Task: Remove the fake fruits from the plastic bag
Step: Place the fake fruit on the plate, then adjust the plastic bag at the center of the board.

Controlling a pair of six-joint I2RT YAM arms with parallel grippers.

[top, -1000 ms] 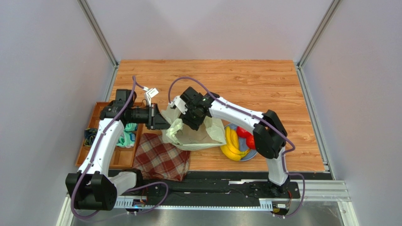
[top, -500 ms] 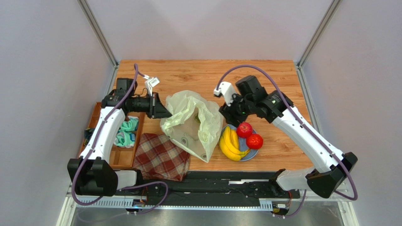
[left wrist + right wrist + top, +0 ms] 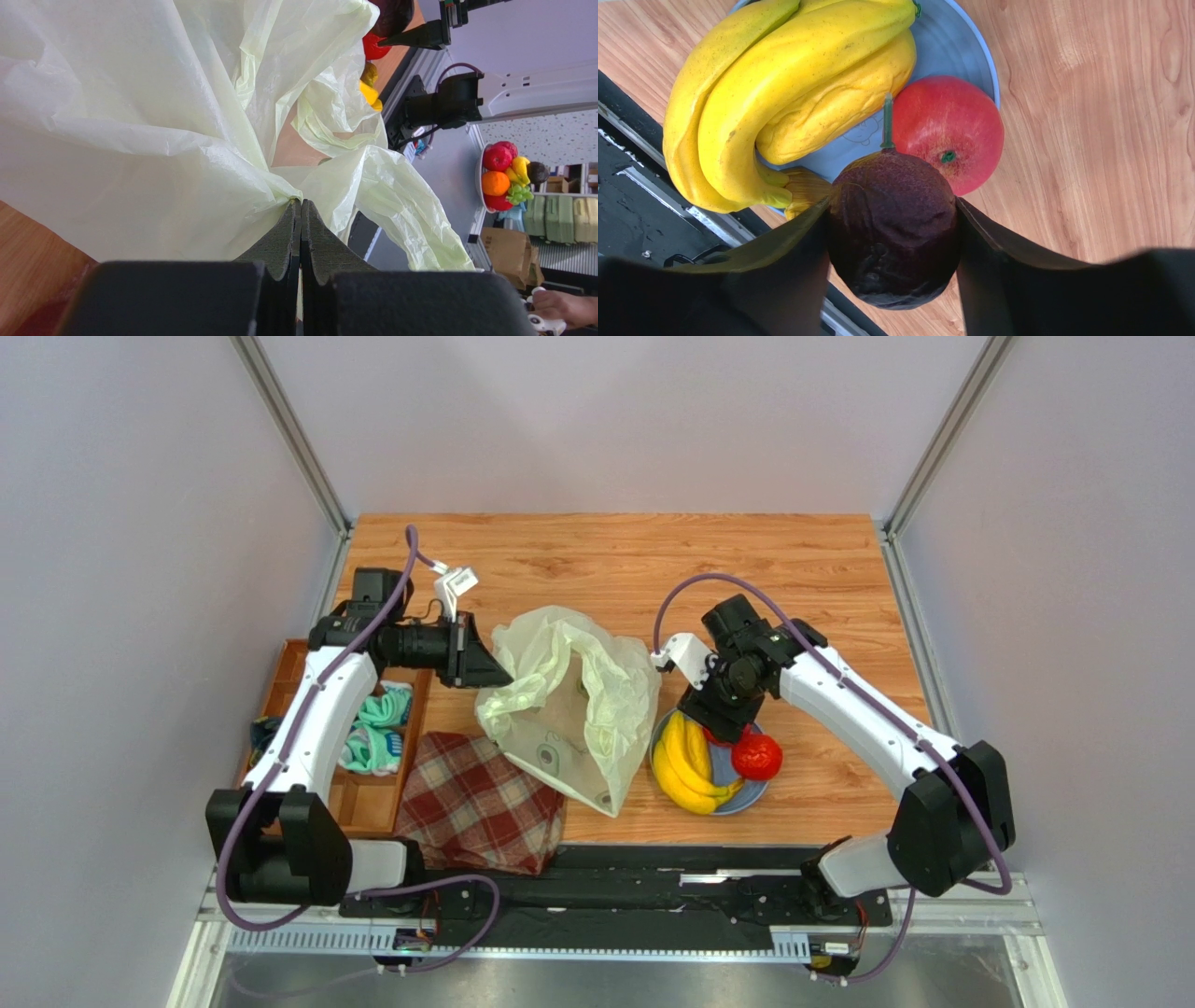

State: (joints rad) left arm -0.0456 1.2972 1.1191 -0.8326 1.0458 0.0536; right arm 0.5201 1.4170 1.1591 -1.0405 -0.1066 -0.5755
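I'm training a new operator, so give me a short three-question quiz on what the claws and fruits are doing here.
1. True or false: the left claw is shut on the plastic bag.
2. The right claw holds: A nothing; B the dark purple fruit; C the plastic bag.
3. Fill in: the banana bunch lies on a ____ plate.
Key: 1 true; 2 B; 3 blue.
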